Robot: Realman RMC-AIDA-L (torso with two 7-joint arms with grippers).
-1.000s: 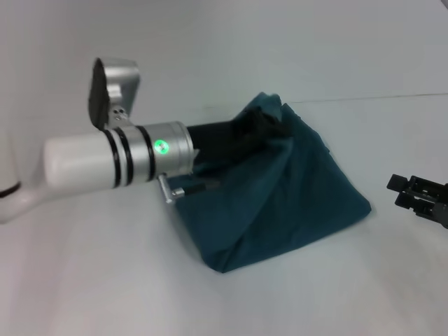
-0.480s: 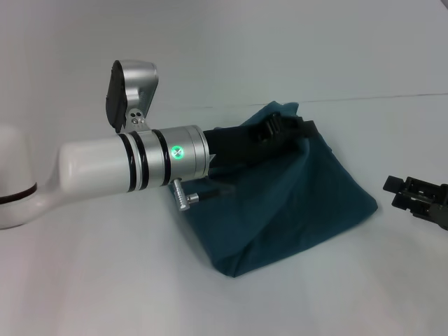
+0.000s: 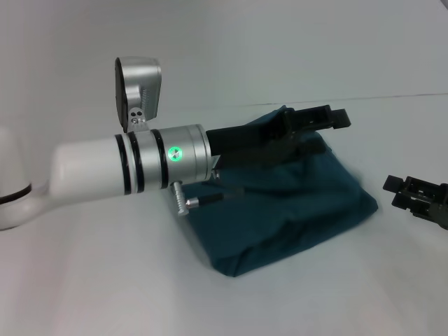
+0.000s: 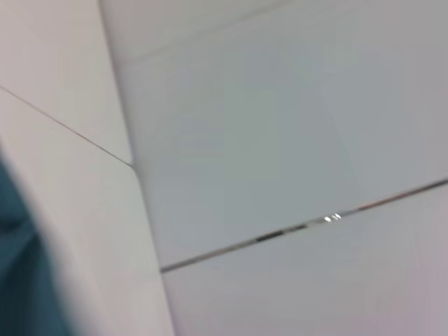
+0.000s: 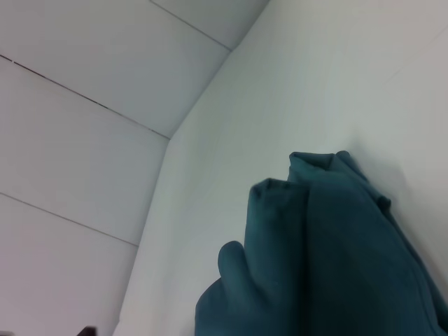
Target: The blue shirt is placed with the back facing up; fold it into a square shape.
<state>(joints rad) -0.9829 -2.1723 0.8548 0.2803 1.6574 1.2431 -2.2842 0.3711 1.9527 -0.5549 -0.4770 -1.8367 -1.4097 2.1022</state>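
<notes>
Head cam looks forward and down, left arm [image 3: 126, 171] close in front. Left wrist cam faces the wall panels [image 4: 245, 126], shirt [image 4: 21, 280] at frame edge. Right wrist cam sits low, near the shirt [image 5: 329, 259]. All three share the shirt.

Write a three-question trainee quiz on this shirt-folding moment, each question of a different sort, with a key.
1. True or false: the blue shirt lies spread out flat on the white table.
2. Multiple choice: where is the right gripper? A) clamped on the shirt; B) low over the table, off the shirt's right side, apart from it; C) out of sight.
3. Fill in: the left gripper reaches over the top of the shirt, its jaws ____.

Key
1. False: it sits in a bunched, partly folded heap.
2. B.
3. Open, with no cloth between them in the head view.
</notes>
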